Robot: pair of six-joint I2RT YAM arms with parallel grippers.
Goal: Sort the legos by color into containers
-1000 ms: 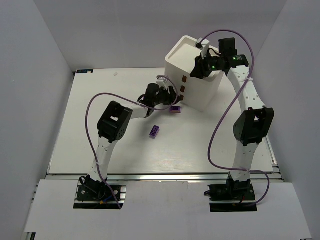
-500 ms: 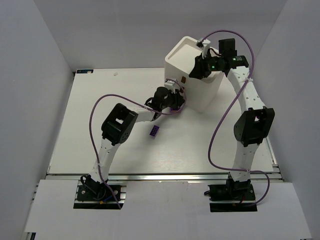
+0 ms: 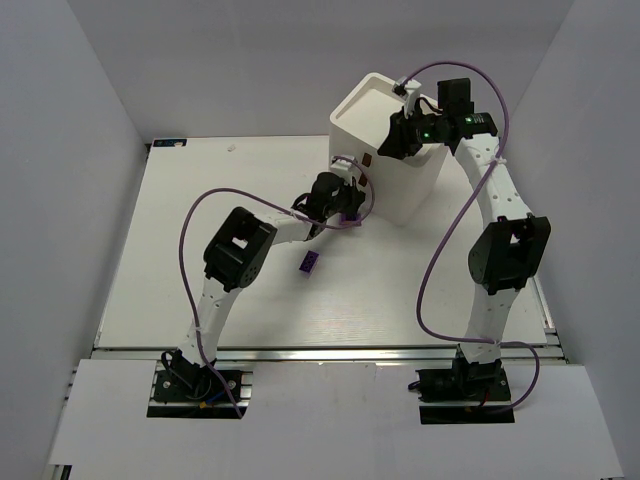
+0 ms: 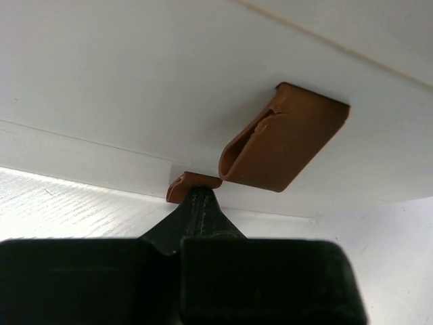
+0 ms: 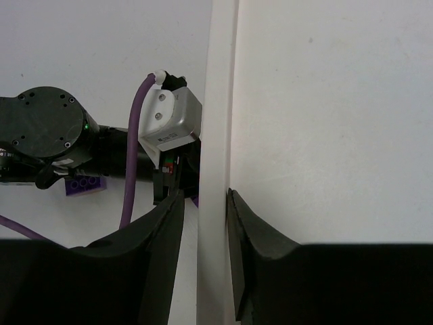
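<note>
The containers (image 3: 385, 150) are white bins stacked at the back right, with brown marks (image 4: 284, 145) on the side facing me. My left gripper (image 3: 350, 205) is shut at the foot of the stack, its tip (image 4: 196, 195) touching the lowest brown mark (image 4: 191, 183), with nothing between the fingers. My right gripper (image 5: 205, 200) straddles the top bin's wall (image 5: 215, 101) and grips it, one finger inside and one outside. One purple lego (image 3: 309, 263) lies on the table, also seen as a purple lego (image 5: 84, 184) in the right wrist view. A sliver of a second purple lego (image 5: 194, 200) shows under the left wrist.
The white table (image 3: 200, 250) stretches left and forward of the stack, walled in by pale panels. The left arm's purple cable (image 3: 215, 200) loops above the table. The right arm arches over the table's right edge (image 3: 545, 310).
My left gripper has moved right to the foot of the stack and shut, covering the purple lego that lay there. The right gripper and the stack have stayed still.
</note>
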